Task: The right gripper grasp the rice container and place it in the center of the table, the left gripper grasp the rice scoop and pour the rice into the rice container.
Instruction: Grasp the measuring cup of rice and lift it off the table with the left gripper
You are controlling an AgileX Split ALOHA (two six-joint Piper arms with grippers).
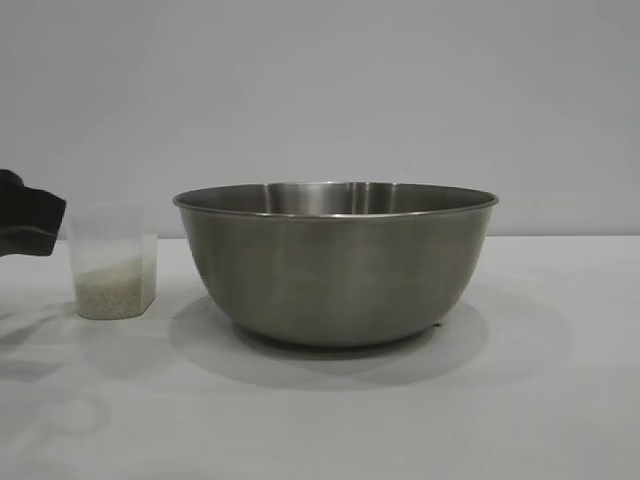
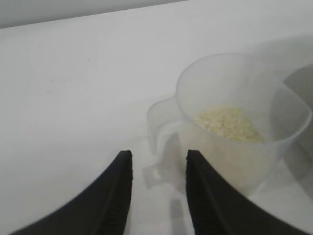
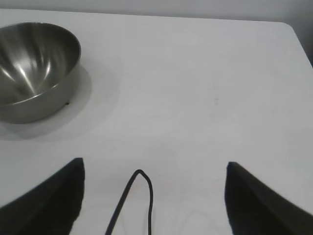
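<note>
The rice container (image 1: 335,262), a large steel bowl, stands in the middle of the white table (image 1: 560,400); it also shows in the right wrist view as the bowl (image 3: 34,73), far off. To its left stands the rice scoop (image 1: 113,265), a clear cup holding a low layer of rice (image 1: 112,290). At the exterior view's left edge, my left gripper (image 1: 30,215) almost reaches the scoop. In the left wrist view the left gripper (image 2: 157,154) is open. The scoop's loop handle (image 2: 157,128) sits just past its tips, with a gap on either side. Rice (image 2: 227,123) lies inside the scoop. My right gripper (image 3: 154,164) is wide open above bare table.
A thin black cable (image 3: 143,196) loops between the right gripper's fingers. Bare tabletop lies to the right of the bowl and in front of it. A plain grey wall (image 1: 320,90) stands behind the table.
</note>
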